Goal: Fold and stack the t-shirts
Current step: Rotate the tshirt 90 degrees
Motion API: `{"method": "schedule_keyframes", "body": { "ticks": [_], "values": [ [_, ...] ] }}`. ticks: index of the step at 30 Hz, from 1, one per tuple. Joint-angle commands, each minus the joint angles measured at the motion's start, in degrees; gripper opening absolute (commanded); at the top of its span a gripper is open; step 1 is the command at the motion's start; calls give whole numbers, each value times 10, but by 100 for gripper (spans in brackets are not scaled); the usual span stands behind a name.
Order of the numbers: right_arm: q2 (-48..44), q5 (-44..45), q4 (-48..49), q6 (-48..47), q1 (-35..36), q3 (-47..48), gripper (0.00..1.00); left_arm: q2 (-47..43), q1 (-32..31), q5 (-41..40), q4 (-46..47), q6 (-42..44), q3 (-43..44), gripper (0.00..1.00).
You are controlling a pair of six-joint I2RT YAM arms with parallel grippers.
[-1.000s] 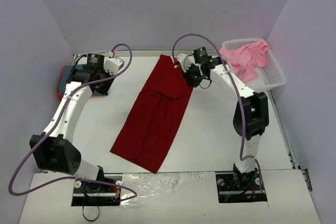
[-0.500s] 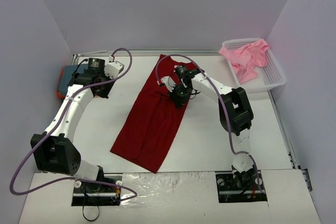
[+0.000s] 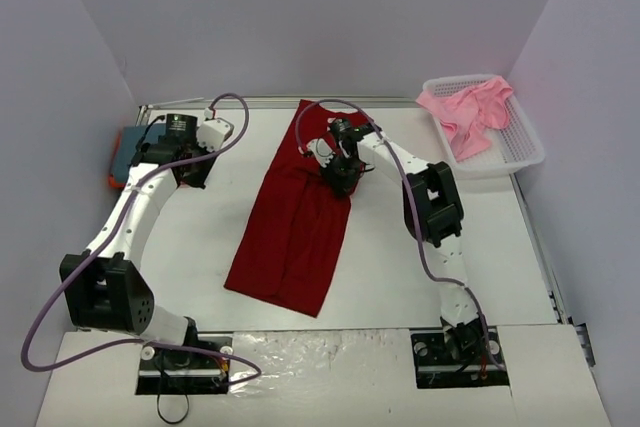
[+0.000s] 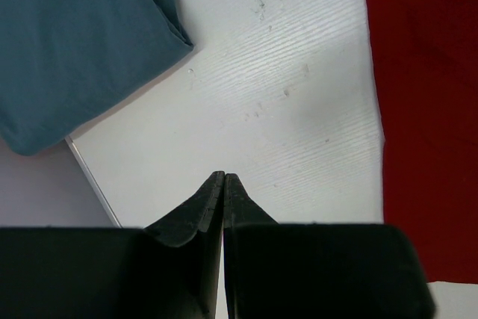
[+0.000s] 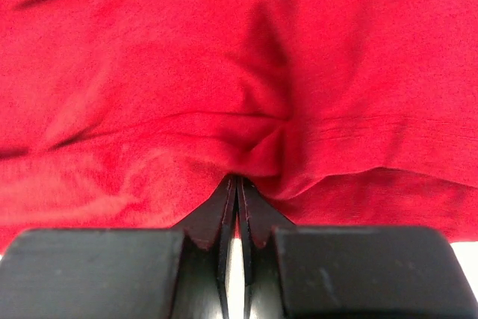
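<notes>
The long dark red cloth t-shirt [image 3: 300, 212] lies mid-counter [image 3: 190, 247]. The right end effector [image 5: 237, 178] is pinched shut on a bunched fold of it. The left end effector [image 4: 224, 177], tips together and holding nothing, hovers beside the folded teal-blue t-shirt [image 4: 75, 42].

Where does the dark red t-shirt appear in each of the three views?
Top external: dark red t-shirt lies lengthwise at table centre.
Left wrist: a strip along the right edge.
Right wrist: fills almost the whole picture, bunched at the shut right gripper.
Shared landmark: the shirt's long left edge, top and left wrist views.
</notes>
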Motion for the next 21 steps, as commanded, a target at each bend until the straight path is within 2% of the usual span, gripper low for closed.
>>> {"method": "schedule_keyframes", "body": {
  "ticks": [1, 5, 9, 13, 21],
  "values": [
    [70, 70, -19, -5, -17, 79, 0, 4, 4, 10, 25, -10, -12, 2],
    [149, 112, -46, -7, -26, 252, 0, 22, 5, 21, 32, -16, -23, 2],
    [206, 187, -55, -6, -33, 349, 0, 37, 6, 31, 39, -17, -37, 3],
    [233, 250, -45, 0, -38, 381, 0, 59, 6, 47, 48, -18, -39, 2],
    [236, 249, -25, 17, -43, 367, 0, 116, 3, 102, 46, -32, 4, 2]
  ]
}}
